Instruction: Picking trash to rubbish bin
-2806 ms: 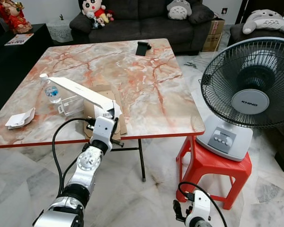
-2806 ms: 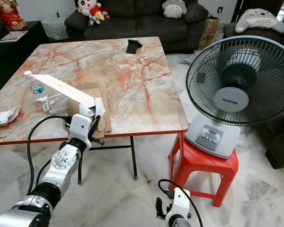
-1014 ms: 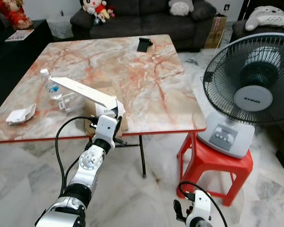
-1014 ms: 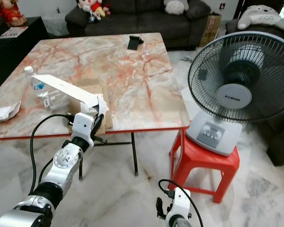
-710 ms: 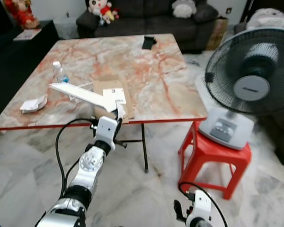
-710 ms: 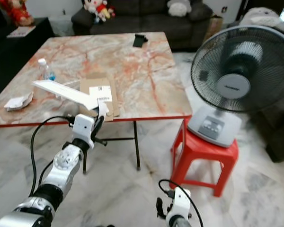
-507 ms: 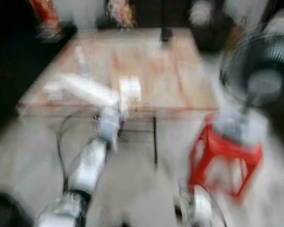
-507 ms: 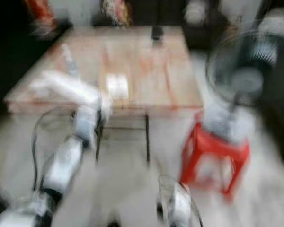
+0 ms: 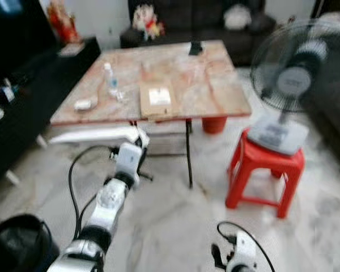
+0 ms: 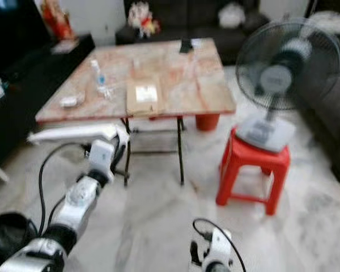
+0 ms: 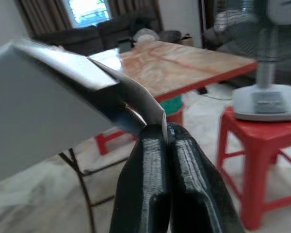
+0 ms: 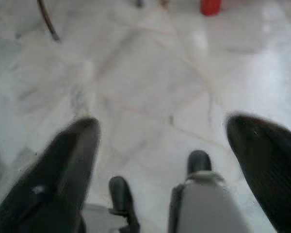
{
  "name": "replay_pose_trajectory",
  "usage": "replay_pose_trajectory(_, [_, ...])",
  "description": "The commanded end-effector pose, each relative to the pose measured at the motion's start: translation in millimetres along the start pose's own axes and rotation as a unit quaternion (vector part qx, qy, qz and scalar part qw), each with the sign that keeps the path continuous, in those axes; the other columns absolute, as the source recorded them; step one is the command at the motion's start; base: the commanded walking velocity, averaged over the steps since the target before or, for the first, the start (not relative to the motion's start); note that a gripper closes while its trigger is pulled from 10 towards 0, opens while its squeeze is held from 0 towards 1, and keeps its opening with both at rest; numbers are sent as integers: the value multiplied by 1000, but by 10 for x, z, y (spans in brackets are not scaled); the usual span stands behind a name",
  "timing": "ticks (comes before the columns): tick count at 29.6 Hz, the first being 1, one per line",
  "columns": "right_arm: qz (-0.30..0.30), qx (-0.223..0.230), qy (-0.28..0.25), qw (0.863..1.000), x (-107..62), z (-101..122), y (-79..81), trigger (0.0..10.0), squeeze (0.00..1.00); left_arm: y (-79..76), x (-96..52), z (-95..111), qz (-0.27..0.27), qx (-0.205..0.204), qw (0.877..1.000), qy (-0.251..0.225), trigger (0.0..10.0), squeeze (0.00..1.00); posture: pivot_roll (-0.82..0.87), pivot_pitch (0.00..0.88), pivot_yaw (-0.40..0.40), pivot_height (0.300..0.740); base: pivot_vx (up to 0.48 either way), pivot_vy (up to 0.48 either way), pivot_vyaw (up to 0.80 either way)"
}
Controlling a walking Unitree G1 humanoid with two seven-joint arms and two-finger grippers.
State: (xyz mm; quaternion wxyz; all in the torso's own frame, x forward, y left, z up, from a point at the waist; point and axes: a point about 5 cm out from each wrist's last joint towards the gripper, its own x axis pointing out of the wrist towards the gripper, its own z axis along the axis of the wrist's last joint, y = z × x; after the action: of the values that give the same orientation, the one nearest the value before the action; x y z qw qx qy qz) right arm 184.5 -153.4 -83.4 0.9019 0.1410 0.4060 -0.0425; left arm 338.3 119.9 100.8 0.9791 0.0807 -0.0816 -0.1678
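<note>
Left gripper (image 11: 166, 127) clenched on white box (image 9: 90, 135); marble table (image 9: 226, 96) ahead, blurry; right gripper (image 12: 165, 145) released.

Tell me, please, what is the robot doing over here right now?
The left gripper is shut on a long white box, held out over the floor in front of the marble table. A black rubbish bin sits low on the robot's left. The right gripper hangs open over the floor. A flat carton and a bottle lie on the table.
</note>
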Motion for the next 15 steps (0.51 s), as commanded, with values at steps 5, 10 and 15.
replay_pose_trajectory(5, [9,2,-4,1000,14,23,66,10000,0,86,-38,-42,9,5,1000,13,10000,0,-107,0,55,740,-194,0,0])
replay_pose_trajectory(10, [9,3,-4,1000,17,28,75,10000,0,208,-192,-372,49,-49,990,119,10000,0,-108,0,55,740,0,0,0])
replay_pose_trajectory(15, [9,3,-4,1000,17,30,73,10000,0,299,-434,-650,69,-80,974,201,10000,0,-108,0,54,740,0,0,0])
